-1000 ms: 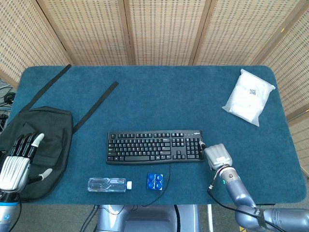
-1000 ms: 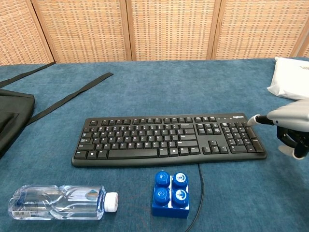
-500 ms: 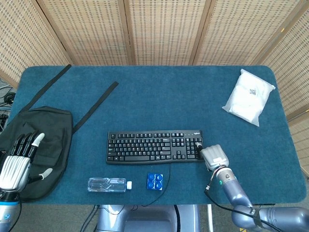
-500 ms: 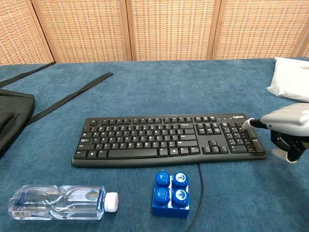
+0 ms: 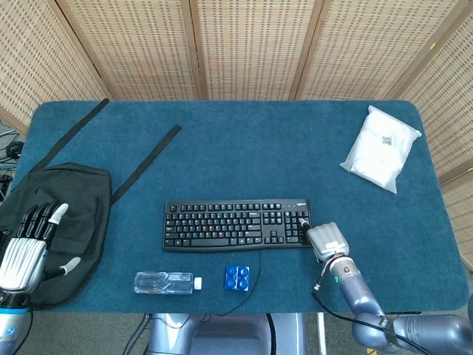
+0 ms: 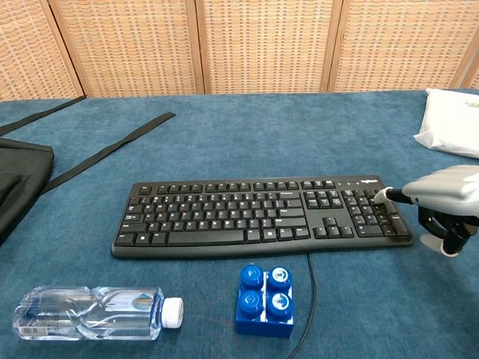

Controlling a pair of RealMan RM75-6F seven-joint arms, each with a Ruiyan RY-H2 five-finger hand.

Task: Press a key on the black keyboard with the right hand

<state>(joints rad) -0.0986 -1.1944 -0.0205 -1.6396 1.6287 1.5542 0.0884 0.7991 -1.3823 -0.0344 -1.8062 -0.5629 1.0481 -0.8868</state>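
Note:
The black keyboard [image 5: 235,225] [image 6: 262,215] lies across the middle of the blue table. My right hand [image 5: 327,241] [image 6: 441,202] sits at its right end, one finger stretched out with the tip on the number pad keys, the other fingers curled under. It holds nothing. My left hand [image 5: 26,248] rests at the far left over the black bag, fingers apart and empty; the chest view does not show it.
A black bag [image 5: 70,222] with straps [image 5: 144,161] lies at the left. A clear water bottle [image 6: 90,312] and a blue block [image 6: 264,300] sit in front of the keyboard. The keyboard cable [image 6: 308,299] runs off the front edge. A white packet [image 5: 380,148] lies at the back right.
My right hand has slid a little left and down, bringing the stretched fingertip from the keyboard's right edge onto the number pad keys. The left hand has not moved.

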